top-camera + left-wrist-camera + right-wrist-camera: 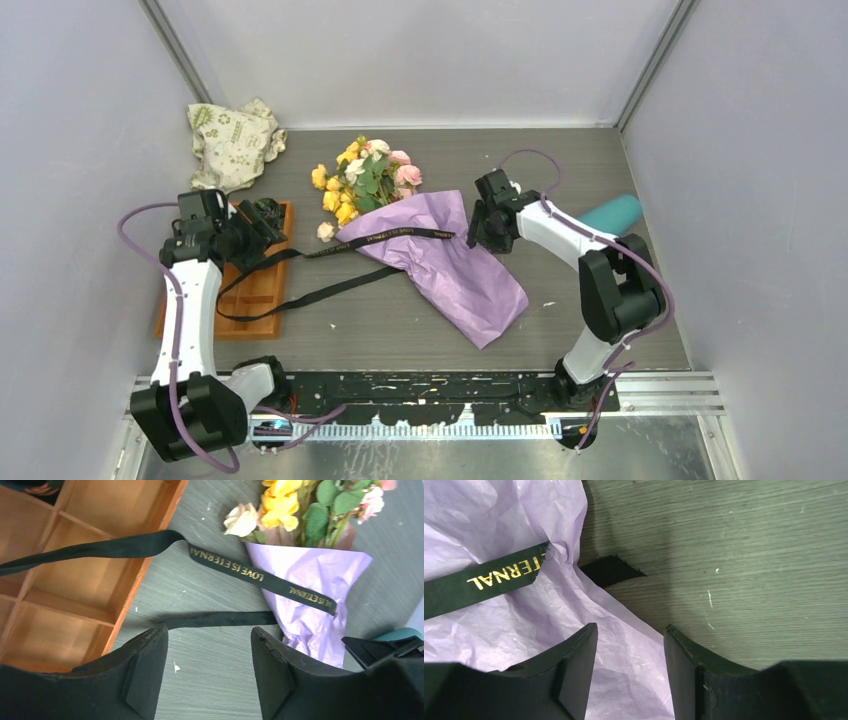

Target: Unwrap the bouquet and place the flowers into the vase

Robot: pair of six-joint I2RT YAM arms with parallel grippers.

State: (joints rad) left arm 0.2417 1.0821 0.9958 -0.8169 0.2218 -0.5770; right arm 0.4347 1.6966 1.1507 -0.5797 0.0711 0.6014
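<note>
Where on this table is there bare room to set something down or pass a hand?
Bare: the near strip of table between the orange tray and the right arm's base, and the far strip right of the flowers, behind the purple paper. Crowded: the ribbon trails from tray to paper, and the cloth bag fills the far-left corner.

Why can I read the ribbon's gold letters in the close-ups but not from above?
Top external view: the ribbon is small and distant, its lettering a faint streak. Left wrist view: close and sharp, the gold words legible. Right wrist view: sharp too, with a soft shadow on the table beside the purple paper.
</note>
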